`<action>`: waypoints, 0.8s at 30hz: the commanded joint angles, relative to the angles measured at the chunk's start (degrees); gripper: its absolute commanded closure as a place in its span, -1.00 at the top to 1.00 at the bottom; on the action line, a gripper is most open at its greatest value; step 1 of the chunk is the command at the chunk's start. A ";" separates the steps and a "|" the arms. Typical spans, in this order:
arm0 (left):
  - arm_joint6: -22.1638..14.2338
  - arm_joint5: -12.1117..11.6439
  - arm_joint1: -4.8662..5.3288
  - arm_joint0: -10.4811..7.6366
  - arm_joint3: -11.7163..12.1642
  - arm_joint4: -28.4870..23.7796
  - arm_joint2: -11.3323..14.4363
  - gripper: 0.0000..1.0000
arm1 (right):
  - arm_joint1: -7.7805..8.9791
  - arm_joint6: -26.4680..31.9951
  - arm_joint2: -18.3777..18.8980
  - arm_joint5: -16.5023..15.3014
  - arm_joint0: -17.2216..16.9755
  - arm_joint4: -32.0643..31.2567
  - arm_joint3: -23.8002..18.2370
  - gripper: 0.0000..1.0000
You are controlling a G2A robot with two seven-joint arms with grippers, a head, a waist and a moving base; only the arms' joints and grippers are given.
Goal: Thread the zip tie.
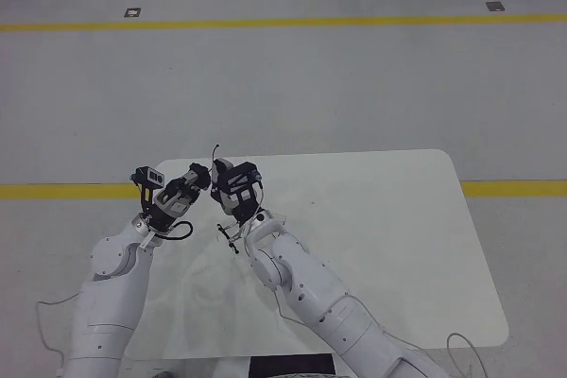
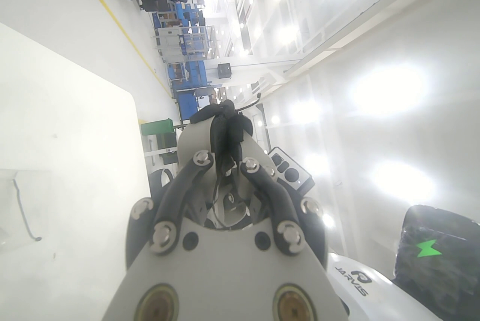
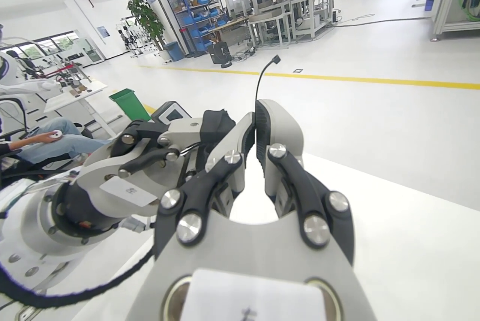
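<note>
I am clamping the zip tie [image 3: 258, 84] between the closed pads of my right gripper [image 3: 255, 112]; its strap and head are projecting past the tips. My left gripper [image 2: 224, 120], fingers pressed together, is sitting just beside it.

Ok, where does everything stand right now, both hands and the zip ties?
Right hand: shut on the zip tie.
Zip tie: pinched upright, head end free above the fingers, nothing threaded through it.
Left hand: shut, tips right next to the right hand; I cannot tell what it grips.
Spare tie: lying loose and unlooped on the table.
</note>
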 commanded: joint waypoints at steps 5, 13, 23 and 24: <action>0.00 0.00 0.00 0.00 0.00 0.00 0.00 -1.00 | 0.10 0.30 0.55 0.94 -0.63 -0.21 -0.93 1.00; 0.00 0.00 0.00 0.00 0.00 0.00 0.00 -1.00 | 0.73 -1.52 2.56 2.59 -3.13 -1.30 -4.82 1.00; 0.00 0.00 0.00 0.00 0.00 0.00 0.00 -1.00 | 0.93 -3.75 4.78 4.01 -5.44 2.23 -6.74 1.00; 0.00 0.00 0.00 0.00 0.00 0.00 0.00 -1.00 | 0.93 -3.75 4.78 4.01 -5.44 2.23 -6.74 1.00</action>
